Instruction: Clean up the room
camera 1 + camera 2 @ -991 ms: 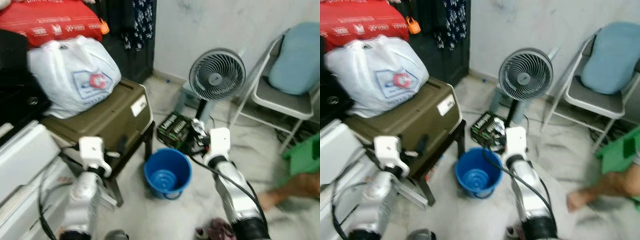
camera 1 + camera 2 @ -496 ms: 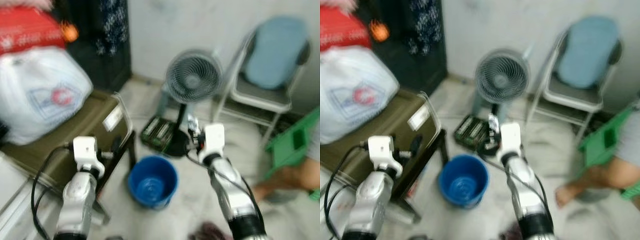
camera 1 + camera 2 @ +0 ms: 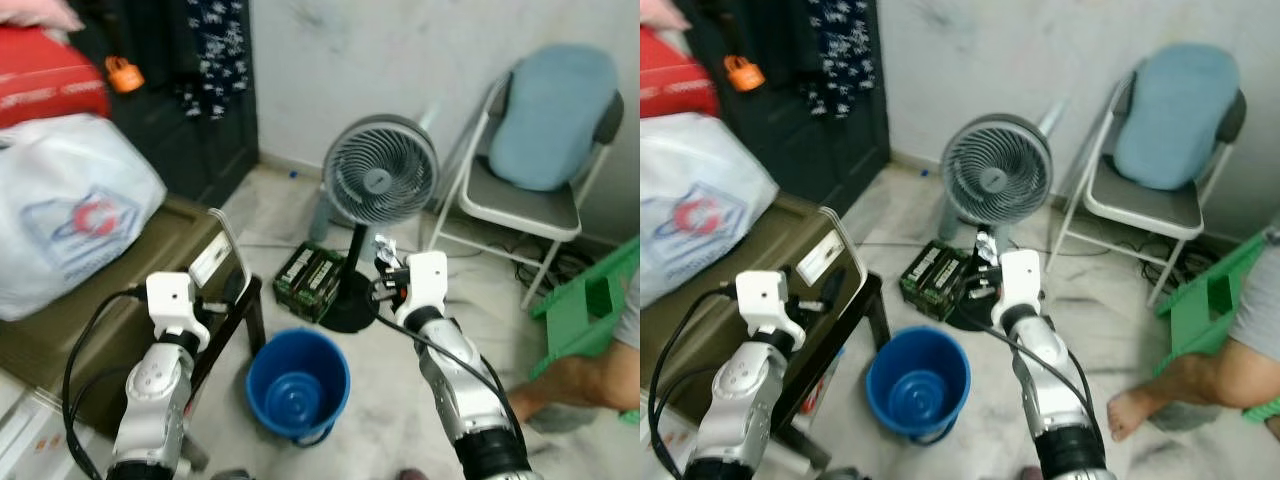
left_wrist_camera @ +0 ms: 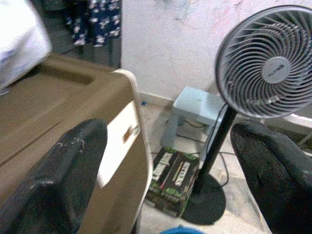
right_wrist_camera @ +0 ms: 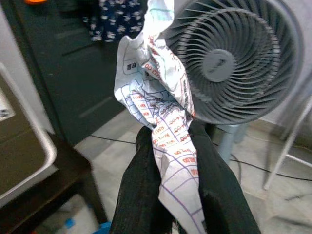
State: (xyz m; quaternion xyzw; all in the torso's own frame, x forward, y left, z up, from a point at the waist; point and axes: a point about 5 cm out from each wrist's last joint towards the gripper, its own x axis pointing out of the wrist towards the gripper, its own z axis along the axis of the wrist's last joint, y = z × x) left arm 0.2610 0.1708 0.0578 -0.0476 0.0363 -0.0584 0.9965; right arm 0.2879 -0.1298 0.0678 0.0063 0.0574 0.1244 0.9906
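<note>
Halfway, I'd judge: the crumpled paper [image 5: 163,126] is already pinched between the right gripper [image 5: 178,146] fingers (printed scrap, sticking up past the tips), just right of frame centre in the head views. Dropping it remains. The blue bucket [image 3: 297,385] sits lower centre, below and left of it. The left gripper [image 4: 170,161] is spread wide, empty.

The room was bright with soft, even light, and the shadows were faint. The white bag [image 3: 70,225] at the edge looked blurry, and the close black fingers [image 4: 53,185] were fuzzy.
</note>
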